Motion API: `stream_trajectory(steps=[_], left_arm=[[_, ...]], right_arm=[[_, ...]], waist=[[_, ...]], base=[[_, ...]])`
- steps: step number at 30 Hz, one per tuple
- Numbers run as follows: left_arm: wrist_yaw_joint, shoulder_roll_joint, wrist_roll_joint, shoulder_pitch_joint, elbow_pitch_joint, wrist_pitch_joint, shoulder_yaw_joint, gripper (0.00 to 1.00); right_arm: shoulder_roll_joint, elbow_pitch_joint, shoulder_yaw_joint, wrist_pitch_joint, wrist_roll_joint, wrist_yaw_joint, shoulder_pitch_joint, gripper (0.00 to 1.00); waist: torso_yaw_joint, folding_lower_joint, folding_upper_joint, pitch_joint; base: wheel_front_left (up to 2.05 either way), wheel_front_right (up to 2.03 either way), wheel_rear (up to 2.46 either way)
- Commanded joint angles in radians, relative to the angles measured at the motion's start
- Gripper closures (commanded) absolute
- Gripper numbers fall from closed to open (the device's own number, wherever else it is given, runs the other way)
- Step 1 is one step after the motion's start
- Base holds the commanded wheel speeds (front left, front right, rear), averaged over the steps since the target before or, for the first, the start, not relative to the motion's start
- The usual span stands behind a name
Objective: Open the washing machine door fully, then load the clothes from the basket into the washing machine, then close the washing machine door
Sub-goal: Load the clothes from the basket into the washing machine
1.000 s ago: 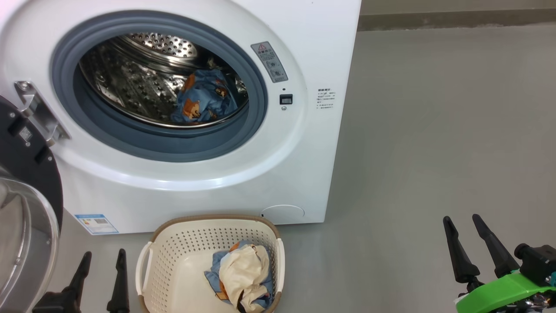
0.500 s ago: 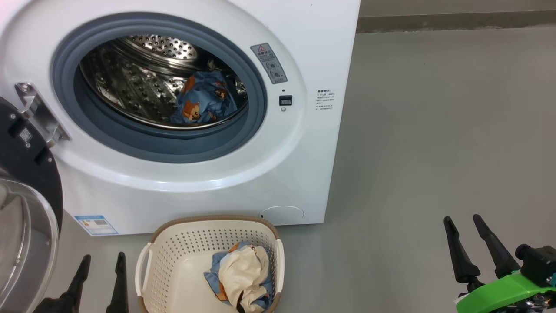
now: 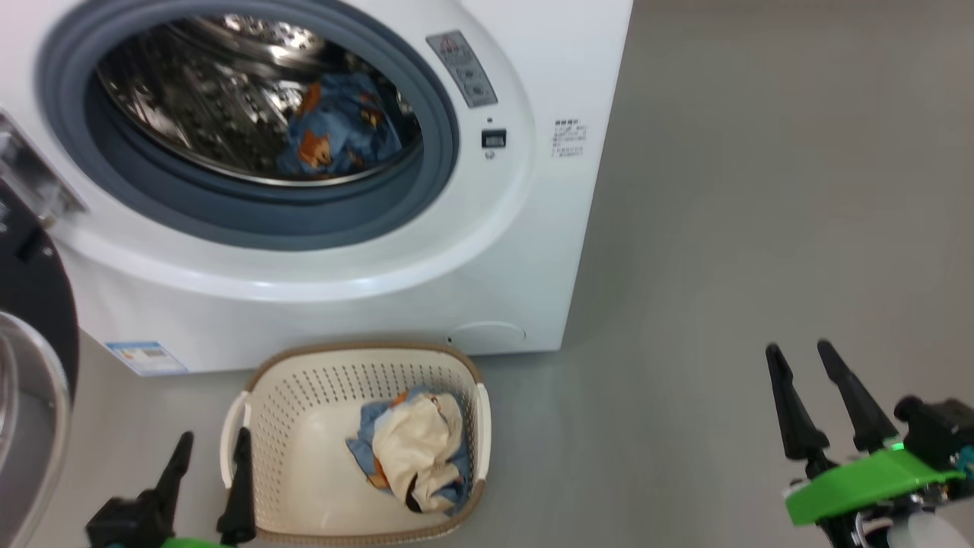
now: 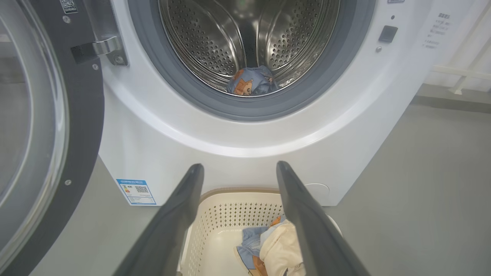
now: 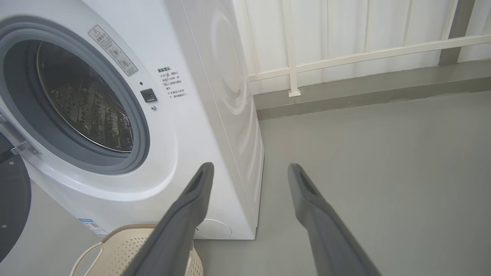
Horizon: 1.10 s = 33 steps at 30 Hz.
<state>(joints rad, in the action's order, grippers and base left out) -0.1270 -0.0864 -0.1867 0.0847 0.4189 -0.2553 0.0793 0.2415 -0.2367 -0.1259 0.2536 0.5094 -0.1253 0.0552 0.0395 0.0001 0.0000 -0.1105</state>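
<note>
Both grippers stand spread wide and empty. We find the left gripper [image 3: 214,436] low beside the basket's left wall. The right gripper [image 3: 799,348] is well apart, over bare floor [image 3: 761,228] to the right.

The clothes [image 3: 415,449] left to load lie bunched in the right half of the basket [image 3: 358,352], a cream piece on top and a light blue printed one partly covered beneath it. We judge them light, limp and apt to fold or trail, neither fragile nor slippery. The best hold, in our judgement, is a deep pinch on the raised cream crown of the heap, so as to catch a fold. A shallow pinch may lift the top piece alone and leave the blue one behind, and a trailing hem could snag on the rim.

The basket stands on the floor just in front of the washing machine [image 3: 533,228], below its opening. Being thin plastic, it is likely to slide if pushed.

One blue printed garment [image 3: 335,129] lies in the steel drum [image 3: 190,84]. The door [image 3: 38,289] hangs swung open at the left, clear of the opening.
</note>
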Motion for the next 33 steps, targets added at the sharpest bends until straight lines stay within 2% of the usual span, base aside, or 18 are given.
stream_trajectory(steps=[1, 15, 26, 33], left_arm=[[-0.004, -0.013, -0.011, 0.054, 0.005, -0.006, 0.017, 0.00], [-0.004, -0.051, -0.087, 0.284, 0.266, -0.006, -0.140, 0.00], [-0.004, -0.138, -0.156, 0.515, 0.483, -0.006, -0.341, 0.00], [-0.004, -0.191, -0.205, 0.631, 0.586, -0.006, -0.466, 0.00]], right_arm=[[0.013, 0.028, -0.022, 0.008, 0.007, -0.005, 0.046, 0.00], [-0.043, 0.043, -0.037, 0.008, 0.005, -0.005, 0.187, 0.00], [-0.081, 0.064, -0.057, 0.008, 0.006, -0.005, 0.290, 0.00], [-0.101, 0.072, -0.065, 0.008, 0.005, -0.005, 0.324, 0.00]], waist=[[0.013, -0.0001, 0.0000, -0.069], [0.075, -0.0001, 0.0000, -0.313], [0.134, -0.0001, 0.0000, -0.507], [0.168, -0.0001, 0.0000, -0.589]], base=[[0.00, 0.00, 0.00], [0.00, 0.00, 0.00], [0.00, 0.00, 0.00], [0.00, 0.00, 0.00]])
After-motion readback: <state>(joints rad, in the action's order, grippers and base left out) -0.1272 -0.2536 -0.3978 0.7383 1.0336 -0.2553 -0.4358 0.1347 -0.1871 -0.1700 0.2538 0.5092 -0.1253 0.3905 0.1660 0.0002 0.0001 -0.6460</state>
